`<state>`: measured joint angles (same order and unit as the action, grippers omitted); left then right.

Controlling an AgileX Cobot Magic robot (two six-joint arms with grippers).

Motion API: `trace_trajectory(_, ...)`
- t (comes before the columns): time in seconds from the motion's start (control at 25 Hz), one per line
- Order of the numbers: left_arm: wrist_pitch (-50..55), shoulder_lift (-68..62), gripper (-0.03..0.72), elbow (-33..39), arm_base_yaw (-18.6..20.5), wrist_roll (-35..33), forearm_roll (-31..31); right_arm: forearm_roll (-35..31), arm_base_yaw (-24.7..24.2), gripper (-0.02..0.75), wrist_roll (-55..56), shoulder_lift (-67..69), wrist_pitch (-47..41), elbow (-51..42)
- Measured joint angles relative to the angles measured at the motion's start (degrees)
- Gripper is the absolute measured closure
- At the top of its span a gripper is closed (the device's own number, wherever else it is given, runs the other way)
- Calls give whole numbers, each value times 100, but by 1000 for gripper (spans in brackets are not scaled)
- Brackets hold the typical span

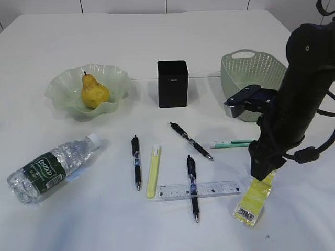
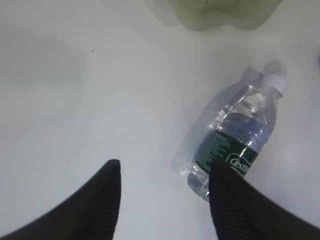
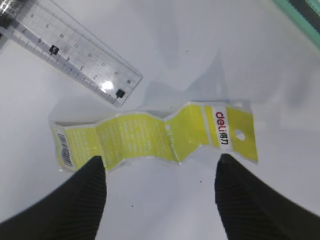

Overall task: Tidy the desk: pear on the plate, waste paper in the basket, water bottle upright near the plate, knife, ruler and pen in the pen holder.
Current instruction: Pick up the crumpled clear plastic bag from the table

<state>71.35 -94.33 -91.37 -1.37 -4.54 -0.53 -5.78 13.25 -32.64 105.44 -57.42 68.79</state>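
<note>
Currently the crumpled bright yellow waste paper strip (image 3: 150,137) lies flat on the white counter (image 1: 157,42) at the front right, its long axis running left to right in the right wrist view, the barcode end to the left and the punched red-lettered end to the right. Just above its left half sits one end of the short transparent plastic ruler (image 3: 75,55), which points diagonally away toward the upper left. The right claw (image 3: 160,175) hangs directly over the strip with its two dark fingers spread wide, one at each side of the strip's lower edge, gripping nothing. In the exterior view the black right arm (image 1: 298,94) reaches steeply down in front of the sage green perforated basket (image 1: 246,73), hiding the upper part of the strip.

At the front left the small clear water bottle (image 1: 52,167) with a dark green label lies on its side, its white cap pointing up and right toward the translucent pale green wavy plate (image 1: 63,89). The yellow pear (image 1: 94,93) stands in that plate, stem up. The left claw (image 2: 165,192) hovers beside the bottle's base, fingers wide apart and empty; the right-hand finger overlaps the label in the left wrist view, but does not touch it.

The matte black square pen holder (image 1: 172,83) stands upright between plate and basket
</note>
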Motion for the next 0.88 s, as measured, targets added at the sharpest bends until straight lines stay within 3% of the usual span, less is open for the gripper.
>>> trace_trajectory(0.28, 0, 0, 294, 0, 0, 0, 0, -370, 7, 205, -454, 13, 97, -126)
trace_trajectory(0.88, 0, 0, 294, 0, 0, 0, 0, -317, 7, 205, -640, 361, 337, -163)
